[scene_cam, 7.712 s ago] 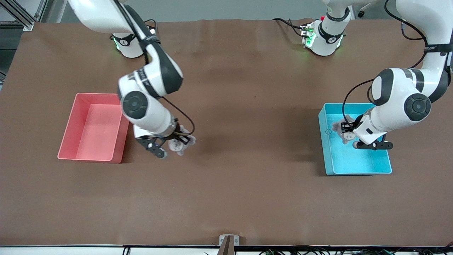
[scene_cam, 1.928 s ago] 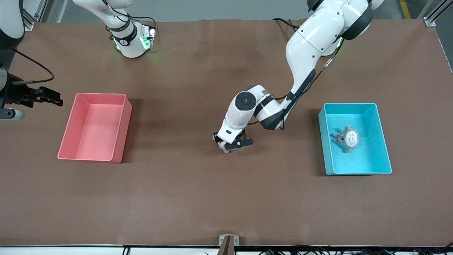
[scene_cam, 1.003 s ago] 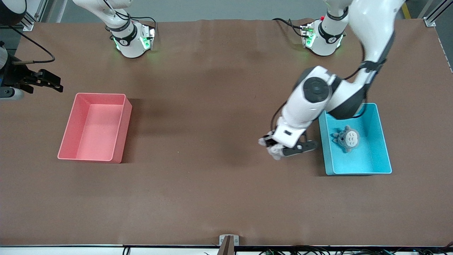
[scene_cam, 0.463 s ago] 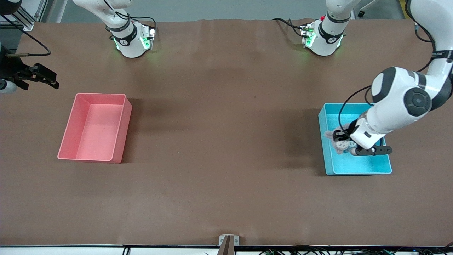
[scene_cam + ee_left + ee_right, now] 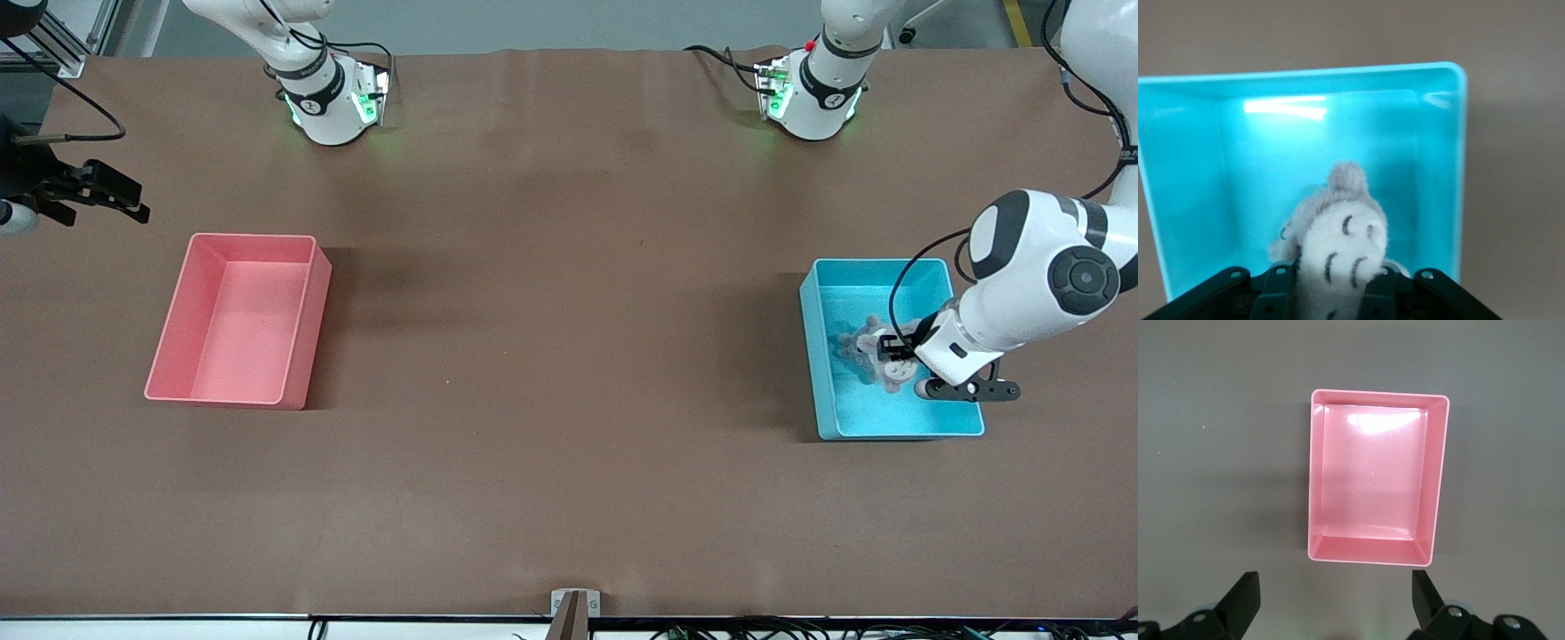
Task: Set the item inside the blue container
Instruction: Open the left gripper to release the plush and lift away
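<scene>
Left pincer clenched on a grey plush toy over the blue container.

Front view: the container sits at the left arm's end of the brown desk, a pink bin at the right arm's end; the right pincer waits over the desk's edge by the pink bin. Left wrist view: the toy's pale striped belly shows, gripped between the fingers above the container's floor. Right wrist view: the right pincer's fingers are spread wide, holding nothing, above the pink bin.

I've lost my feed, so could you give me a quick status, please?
Left tool shut on plush toy over blue container. Right tool open above pink bin. Nothing obstructing.
</scene>
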`<move>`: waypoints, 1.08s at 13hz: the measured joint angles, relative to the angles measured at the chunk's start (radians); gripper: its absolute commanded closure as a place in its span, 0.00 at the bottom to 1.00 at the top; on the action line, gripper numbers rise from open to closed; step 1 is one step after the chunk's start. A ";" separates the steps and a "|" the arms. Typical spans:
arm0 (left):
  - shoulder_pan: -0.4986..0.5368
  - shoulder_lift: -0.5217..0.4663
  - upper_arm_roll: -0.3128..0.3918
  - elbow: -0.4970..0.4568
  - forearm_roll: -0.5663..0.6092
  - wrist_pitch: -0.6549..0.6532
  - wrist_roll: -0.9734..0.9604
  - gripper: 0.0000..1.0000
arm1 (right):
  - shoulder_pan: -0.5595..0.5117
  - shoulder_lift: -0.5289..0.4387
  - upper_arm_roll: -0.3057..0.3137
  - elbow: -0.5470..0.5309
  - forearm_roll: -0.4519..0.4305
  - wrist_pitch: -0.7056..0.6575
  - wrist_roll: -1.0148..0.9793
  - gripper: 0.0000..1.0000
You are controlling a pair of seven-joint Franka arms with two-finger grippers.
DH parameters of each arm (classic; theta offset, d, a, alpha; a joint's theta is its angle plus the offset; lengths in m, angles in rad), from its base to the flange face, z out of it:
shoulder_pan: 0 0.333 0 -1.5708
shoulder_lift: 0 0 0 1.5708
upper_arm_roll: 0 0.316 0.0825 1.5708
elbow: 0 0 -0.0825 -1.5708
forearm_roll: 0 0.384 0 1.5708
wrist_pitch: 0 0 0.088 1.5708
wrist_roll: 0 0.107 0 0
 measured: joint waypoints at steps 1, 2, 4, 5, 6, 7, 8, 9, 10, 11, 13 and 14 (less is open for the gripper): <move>-0.001 0.028 0.006 0.017 0.026 0.000 0.010 0.82 | 0.000 0.000 0.000 -0.002 0.002 0.000 0.000 0.00; -0.001 0.053 0.015 0.031 0.055 0.000 0.013 0.82 | 0.000 0.000 0.001 -0.002 0.004 0.000 0.000 0.00; -0.001 0.100 0.025 0.063 0.092 0.000 0.014 0.82 | 0.000 0.000 0.002 -0.003 0.005 0.000 0.000 0.00; -0.003 0.122 0.026 0.085 0.097 0.001 0.016 0.79 | 0.001 0.000 0.003 -0.003 0.005 0.001 0.000 0.00; -0.006 0.143 0.026 0.106 0.106 0.001 0.017 0.78 | 0.001 0.000 0.004 -0.003 0.005 0.002 -0.001 0.00; -0.009 0.162 0.027 0.123 0.122 0.001 0.017 0.77 | 0.001 0.000 0.004 -0.003 0.005 0.003 -0.001 0.00; -0.012 0.180 0.027 0.135 0.136 0.001 0.017 0.75 | 0.001 0.000 0.005 -0.003 0.005 0.004 -0.002 0.00; -0.013 0.195 0.027 0.143 0.146 0.001 0.017 0.70 | 0.001 0.000 0.005 -0.003 0.005 0.004 -0.002 0.00; -0.014 0.204 0.027 0.146 0.149 0.001 0.017 0.59 | 0.001 0.000 0.005 -0.003 0.005 0.004 -0.003 0.00; -0.014 0.209 0.027 0.148 0.149 0.001 0.017 0.28 | 0.001 0.000 0.005 -0.003 0.005 0.004 -0.003 0.00; -0.014 0.209 0.027 0.153 0.149 0.001 0.017 0.00 | 0.001 0.000 0.005 -0.003 0.005 0.004 -0.004 0.00; -0.015 0.209 0.027 0.157 0.150 0.001 0.017 0.00 | 0.001 0.000 0.005 -0.003 0.005 0.004 -0.005 0.00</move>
